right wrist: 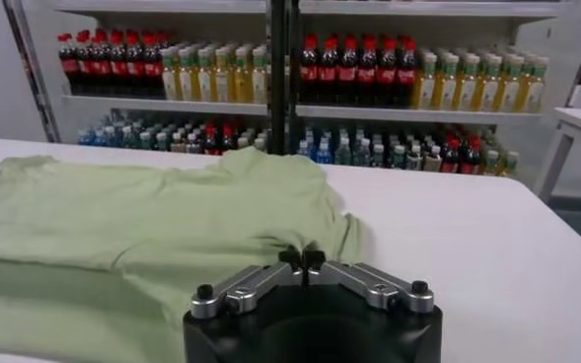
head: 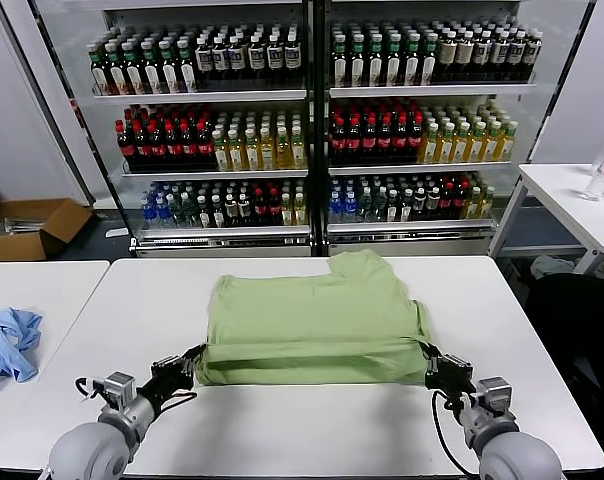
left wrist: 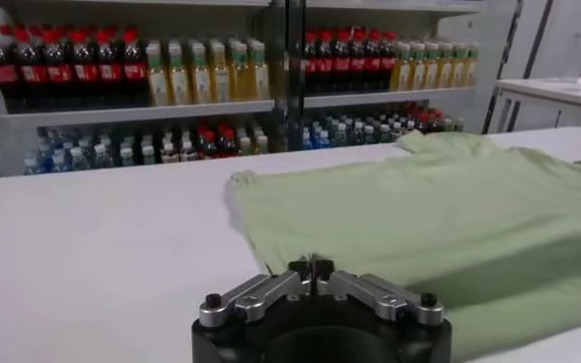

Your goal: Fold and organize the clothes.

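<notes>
Now both claws pinch the green shirt (head: 312, 320) at its near folded edge: left claw (head: 194, 357) and right claw (head: 428, 360) at opposite corners, with bare counter (head: 312, 420) nearer the robot.

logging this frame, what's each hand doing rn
Left hand: closed, pinching the near left corner of the green shirt.
Right hand: closed, pinching the shirt's near right corner.

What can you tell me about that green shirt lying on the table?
The light green shirt looks like soft cotton. It lies flat on the white table, its near edge folded over into a thick band. The left end effector pinches the near left corner and the right end effector the near right corner, both shut on fabric.
</notes>
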Controlling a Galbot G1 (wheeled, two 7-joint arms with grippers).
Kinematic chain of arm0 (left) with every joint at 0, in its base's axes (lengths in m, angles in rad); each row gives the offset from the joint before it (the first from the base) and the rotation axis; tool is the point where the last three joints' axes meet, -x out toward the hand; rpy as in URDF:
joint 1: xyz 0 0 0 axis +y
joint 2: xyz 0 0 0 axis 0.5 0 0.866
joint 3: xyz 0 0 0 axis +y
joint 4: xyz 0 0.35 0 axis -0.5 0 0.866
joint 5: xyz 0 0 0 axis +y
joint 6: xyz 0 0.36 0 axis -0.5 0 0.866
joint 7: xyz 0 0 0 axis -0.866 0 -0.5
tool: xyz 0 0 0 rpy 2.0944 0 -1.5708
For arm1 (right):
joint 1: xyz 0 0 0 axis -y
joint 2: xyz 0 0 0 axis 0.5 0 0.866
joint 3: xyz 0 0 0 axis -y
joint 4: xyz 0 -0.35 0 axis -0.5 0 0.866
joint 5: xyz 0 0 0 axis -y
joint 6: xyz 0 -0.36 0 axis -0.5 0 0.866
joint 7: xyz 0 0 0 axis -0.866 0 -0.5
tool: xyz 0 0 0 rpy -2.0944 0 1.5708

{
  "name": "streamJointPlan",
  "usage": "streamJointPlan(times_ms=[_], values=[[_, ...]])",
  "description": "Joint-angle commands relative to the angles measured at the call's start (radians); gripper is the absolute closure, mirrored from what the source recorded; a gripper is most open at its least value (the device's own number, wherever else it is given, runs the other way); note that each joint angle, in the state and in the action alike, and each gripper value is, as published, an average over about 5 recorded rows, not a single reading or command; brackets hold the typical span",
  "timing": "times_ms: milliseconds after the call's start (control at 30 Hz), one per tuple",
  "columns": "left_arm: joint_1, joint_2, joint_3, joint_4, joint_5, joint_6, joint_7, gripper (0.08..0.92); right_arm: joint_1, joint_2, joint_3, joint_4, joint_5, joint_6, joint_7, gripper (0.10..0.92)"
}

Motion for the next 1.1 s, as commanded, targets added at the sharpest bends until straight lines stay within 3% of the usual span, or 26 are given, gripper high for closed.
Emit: streamJointPlan(times_ms=[33,167,300,567,767,967,1100], values=[[-0.151,-0.005,0.064,0.150,0.001,-0.030,0.017,0.917,0.098,0.015,-0.052,-0.094,-0.022,-0.021,0.008,0.918],[-0.177,-0.011,0.088,0.202,0.070,-0.037,0.002,0.892,0.084,0.020,-0.049,-0.085,-0.036,-0.032,0.006,0.859],[-0.140,-0.002,0.070,0.200,0.101,-0.050,-0.004,0.787,0.024,0.004,0.001,-0.015,-0.021,-0.042,0.003,0.741],[0.077,0.036,-0.042,-0.021,0.076,-0.102,-0.051,0.562,-0.194,-0.025,0.113,0.152,-0.017,-0.056,-0.008,0.516],[0.234,0.021,-0.042,-0.195,-0.028,-0.008,-0.092,0.388,-0.259,-0.013,0.123,0.126,-0.017,-0.074,0.015,0.351],[0.228,-0.013,0.009,-0.193,-0.019,0.038,-0.111,0.223,-0.200,0.024,0.072,0.062,0.019,-0.063,0.058,0.216],[0.145,-0.034,0.029,-0.117,-0.015,0.057,-0.151,0.181,-0.149,0.031,0.052,0.042,0.031,-0.025,0.060,0.204]])
